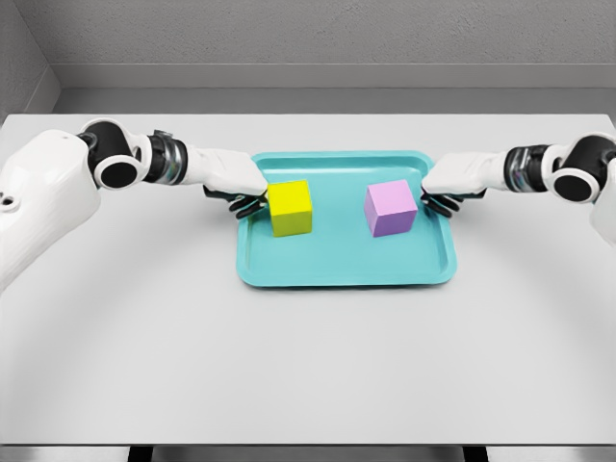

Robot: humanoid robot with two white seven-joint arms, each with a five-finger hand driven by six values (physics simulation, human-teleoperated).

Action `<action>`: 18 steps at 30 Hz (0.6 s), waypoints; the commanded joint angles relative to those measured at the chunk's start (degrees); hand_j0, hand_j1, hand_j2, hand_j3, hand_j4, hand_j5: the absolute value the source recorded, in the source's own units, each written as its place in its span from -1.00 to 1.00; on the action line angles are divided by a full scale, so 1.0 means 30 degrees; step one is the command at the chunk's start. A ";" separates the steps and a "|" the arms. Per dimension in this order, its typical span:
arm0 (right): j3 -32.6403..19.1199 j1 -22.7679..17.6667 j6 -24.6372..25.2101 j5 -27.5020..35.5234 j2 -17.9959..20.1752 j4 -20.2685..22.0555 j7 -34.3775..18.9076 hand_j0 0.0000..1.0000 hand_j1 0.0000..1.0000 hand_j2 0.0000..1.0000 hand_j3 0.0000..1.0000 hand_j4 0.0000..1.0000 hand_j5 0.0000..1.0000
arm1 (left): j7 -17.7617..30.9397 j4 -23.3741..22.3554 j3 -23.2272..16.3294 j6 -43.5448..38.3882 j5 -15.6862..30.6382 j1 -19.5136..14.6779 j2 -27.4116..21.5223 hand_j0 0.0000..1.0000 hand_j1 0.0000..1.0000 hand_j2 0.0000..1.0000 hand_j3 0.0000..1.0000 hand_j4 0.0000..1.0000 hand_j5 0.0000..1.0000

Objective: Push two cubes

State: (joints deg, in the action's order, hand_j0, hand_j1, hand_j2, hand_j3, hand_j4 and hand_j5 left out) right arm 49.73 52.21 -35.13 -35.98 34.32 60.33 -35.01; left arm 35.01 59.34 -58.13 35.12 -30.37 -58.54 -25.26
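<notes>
A yellow cube [290,207] stands in the left half of a teal tray [346,271], and a purple cube [391,208] stands in the right half. My left hand [248,199] reaches in over the tray's left rim, its dark fingertips touching the yellow cube's left side, fingers held flat and grasping nothing. My right hand [445,197] hovers at the tray's right rim, a short gap away from the purple cube, fingers extended and holding nothing.
The tray lies in the middle of a white table [308,366]. A grey wall runs behind the table's far edge. Both white arms stretch in across the table from the sides at tray height.
</notes>
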 commanded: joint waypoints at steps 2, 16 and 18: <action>0.0416 0.0059 0.0042 -0.0076 -0.0367 -0.0131 0.0002 -0.95 -0.95 -0.95 -0.95 -0.95 -0.95 | -0.0003 -0.0005 0.0039 -0.0039 0.0045 -0.0029 0.0099 -0.88 -0.88 -0.88 -0.88 -0.88 -0.88; 0.0769 0.0205 0.0042 -0.0047 -0.0455 0.0836 0.0002 -0.95 -0.95 -0.95 -0.95 -0.95 -0.95 | -0.0003 0.0024 0.0010 -0.0039 -0.0571 -0.0058 0.0802 -0.88 -0.88 -0.88 -0.88 -0.88 -0.88; 0.1003 0.0205 0.0042 -0.0047 -0.0455 0.0982 0.0002 -0.95 -0.95 -0.95 -0.95 -0.95 -0.95 | -0.0003 -0.0005 0.0010 -0.0039 -0.0571 -0.0059 0.0802 -0.88 -0.88 -0.88 -0.88 -0.88 -0.88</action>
State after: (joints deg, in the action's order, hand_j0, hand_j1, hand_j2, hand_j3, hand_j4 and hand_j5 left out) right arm 52.34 52.82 -35.12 -36.33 32.92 62.64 -35.01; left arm 35.06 59.40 -58.08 35.01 -32.04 -58.71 -22.91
